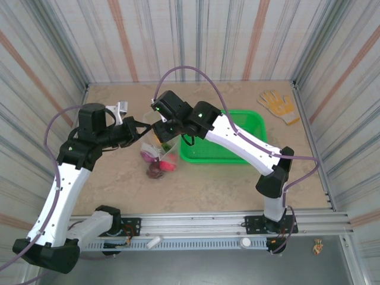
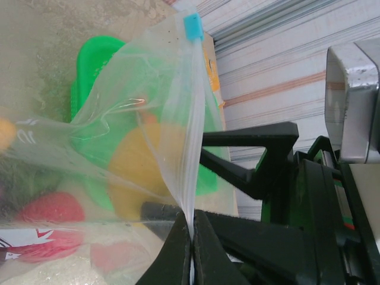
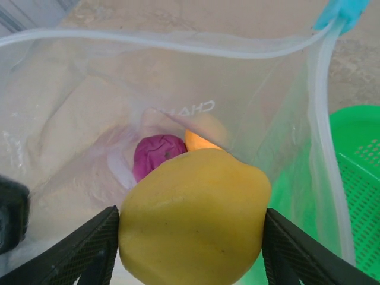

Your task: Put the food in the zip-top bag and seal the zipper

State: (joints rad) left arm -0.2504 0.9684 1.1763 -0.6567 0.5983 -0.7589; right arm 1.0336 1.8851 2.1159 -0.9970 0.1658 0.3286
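The clear zip-top bag (image 1: 158, 155) hangs open between the two arms, its lower part resting on the table. My left gripper (image 2: 193, 237) is shut on the bag's rim, pinching the zipper (image 2: 191, 113) strip below its blue slider (image 2: 193, 27). My right gripper (image 3: 190, 228) is opening around a yellow fruit (image 3: 193, 217) in the bag's mouth just inside the zipper (image 3: 148, 44). Deeper in the bag lie a purple piece (image 3: 157, 154) and an orange piece (image 3: 205, 139). Red food (image 2: 50, 211) shows through the plastic. From above, the left gripper (image 1: 146, 127) and right gripper (image 1: 161, 134) meet over the bag.
A green mesh basket (image 1: 249, 114) stands right of the bag, under the right arm. A yellow glove (image 1: 278, 105) lies at the back right corner. Corrugated walls ring the table. Bare tabletop lies in front of the bag.
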